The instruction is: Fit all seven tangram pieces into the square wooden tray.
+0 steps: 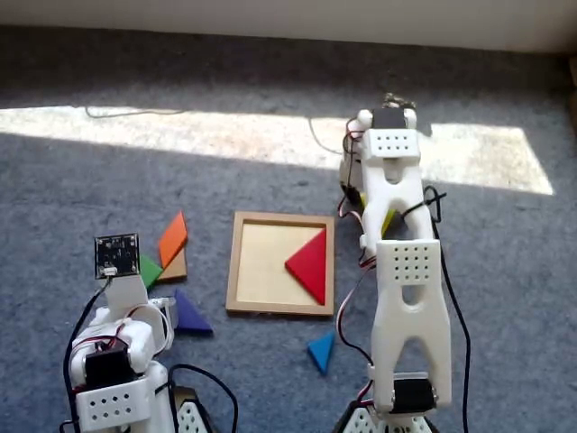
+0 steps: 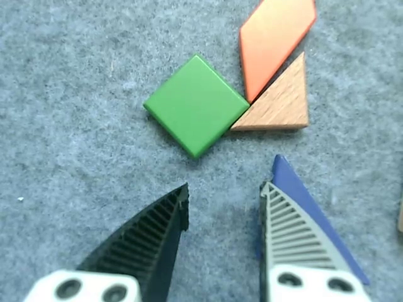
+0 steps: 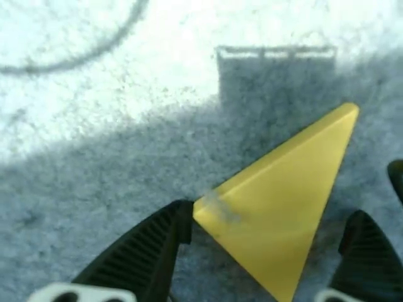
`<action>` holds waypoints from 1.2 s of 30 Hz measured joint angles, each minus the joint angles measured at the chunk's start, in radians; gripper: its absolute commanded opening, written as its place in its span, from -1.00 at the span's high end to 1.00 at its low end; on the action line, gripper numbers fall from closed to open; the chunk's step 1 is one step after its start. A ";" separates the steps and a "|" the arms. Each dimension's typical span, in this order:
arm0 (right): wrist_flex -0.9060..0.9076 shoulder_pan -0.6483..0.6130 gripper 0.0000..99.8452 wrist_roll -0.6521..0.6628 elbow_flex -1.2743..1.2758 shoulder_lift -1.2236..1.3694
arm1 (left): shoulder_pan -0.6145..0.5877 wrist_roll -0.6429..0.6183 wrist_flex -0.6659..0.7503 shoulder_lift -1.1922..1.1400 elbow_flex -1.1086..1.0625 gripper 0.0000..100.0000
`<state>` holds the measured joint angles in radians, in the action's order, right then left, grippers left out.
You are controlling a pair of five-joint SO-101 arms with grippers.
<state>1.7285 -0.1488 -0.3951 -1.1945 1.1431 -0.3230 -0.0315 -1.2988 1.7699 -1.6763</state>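
The left gripper point(image 2: 225, 189) is hanging over the grey carpet point(image 1: 72, 180) at the left of the scene, with its jaws standing open and holding nothing. Just beyond its fingertips, the green square point(image 2: 195, 104) is lying flat. The orange parallelogram point(image 2: 274, 41) and the wooden triangle point(image 2: 280, 104) are lying at the square's right corner, and both are touching it. The dark blue triangle point(image 2: 302, 195) is lying beside and partly under the light-coloured finger.

At centre, the square wooden tray point(image 1: 279, 217) is sitting on the carpet. The red triangle point(image 1: 311, 263) is lying inside it, with its long edge along the right wall and its apex pointing toward the tray's middle. The light blue triangle point(image 1: 321, 352) is lying on the carpet near the tray's front right corner.

To the right of the tray, the right gripper point(image 3: 271, 220) is standing with its jaws spread around the yellow triangle point(image 3: 283, 201). One fingertip is meeting a corner of the piece and the other is standing apart from it.
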 measured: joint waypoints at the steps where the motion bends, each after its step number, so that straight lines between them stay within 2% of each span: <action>1: 0.000 0.000 0.28 -0.003 0.000 0.000 | 0.000 0.000 0.000 0.000 0.000 0.63; 20: -0.029 0.005 0.29 -0.043 0.000 0.000 | 0.000 0.000 0.000 0.000 0.000 0.63; 26: -0.029 0.005 0.49 -0.043 0.000 0.000 | 0.000 0.000 0.000 0.000 0.000 0.63; 36: -0.003 0.018 0.62 -0.043 0.000 0.000 | 0.000 0.000 0.000 0.000 0.000 0.63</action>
<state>1.7254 -0.1304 -0.4381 -1.1945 1.1431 -0.3230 -0.0315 -1.2988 1.7699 -1.6763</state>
